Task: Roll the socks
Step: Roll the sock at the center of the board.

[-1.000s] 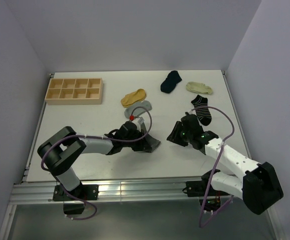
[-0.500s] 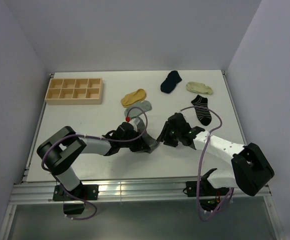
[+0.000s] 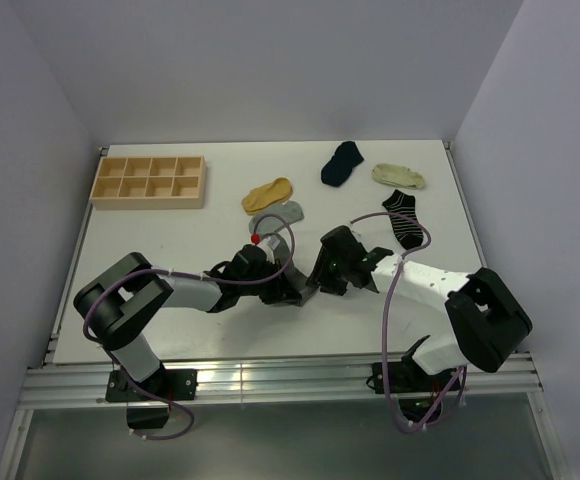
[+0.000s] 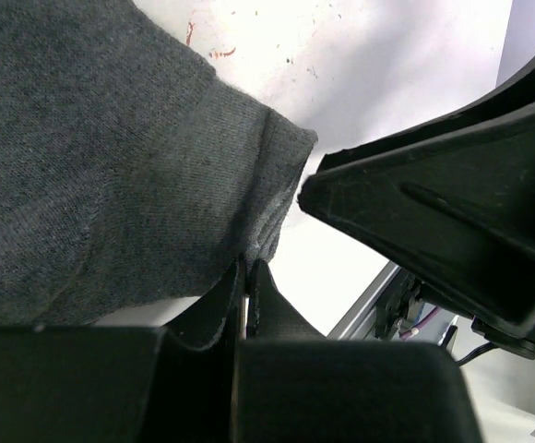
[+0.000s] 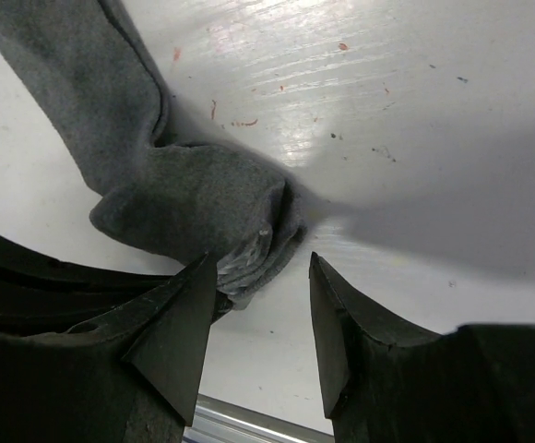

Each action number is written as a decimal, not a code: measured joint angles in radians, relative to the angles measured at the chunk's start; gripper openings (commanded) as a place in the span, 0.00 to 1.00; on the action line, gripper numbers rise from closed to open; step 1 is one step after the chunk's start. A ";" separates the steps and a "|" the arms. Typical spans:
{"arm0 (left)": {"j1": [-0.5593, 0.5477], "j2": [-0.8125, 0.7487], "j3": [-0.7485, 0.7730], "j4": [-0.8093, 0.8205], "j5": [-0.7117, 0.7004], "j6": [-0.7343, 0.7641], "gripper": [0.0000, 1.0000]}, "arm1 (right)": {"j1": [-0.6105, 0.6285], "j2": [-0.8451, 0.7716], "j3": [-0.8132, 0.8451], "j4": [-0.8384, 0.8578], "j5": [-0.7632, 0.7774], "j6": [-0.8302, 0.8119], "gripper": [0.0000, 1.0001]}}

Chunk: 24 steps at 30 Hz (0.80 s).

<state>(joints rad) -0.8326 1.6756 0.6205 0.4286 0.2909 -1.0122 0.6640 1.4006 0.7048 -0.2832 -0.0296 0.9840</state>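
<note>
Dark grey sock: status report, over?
Left gripper shut on dark grey sock, at its edge. Right gripper open, astride its bunched end. No obstruction seen.

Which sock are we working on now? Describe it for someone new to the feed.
On the white table, look near the front edge where both arms meet. The dark grey sock lies bunched there, pinched in the left pincer. Unlike the other socks lying flat farther back, it alone is gripped.

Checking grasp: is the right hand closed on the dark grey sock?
No, the right hand stands open, fingers apart by the dark grey sock.
</note>
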 measured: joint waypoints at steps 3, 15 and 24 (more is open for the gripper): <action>0.000 0.000 0.000 0.003 0.000 0.000 0.00 | 0.006 0.005 0.010 -0.026 0.023 0.007 0.52; 0.000 0.000 -0.001 0.012 0.001 0.002 0.00 | 0.013 0.007 0.010 -0.034 0.049 0.056 0.53; 0.000 0.000 -0.002 0.012 0.001 0.002 0.00 | 0.014 0.070 0.032 -0.012 0.048 0.074 0.52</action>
<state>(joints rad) -0.8326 1.6756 0.6189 0.4408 0.2916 -1.0103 0.6781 1.4708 0.7368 -0.2955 0.0189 1.0576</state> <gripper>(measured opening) 0.024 0.525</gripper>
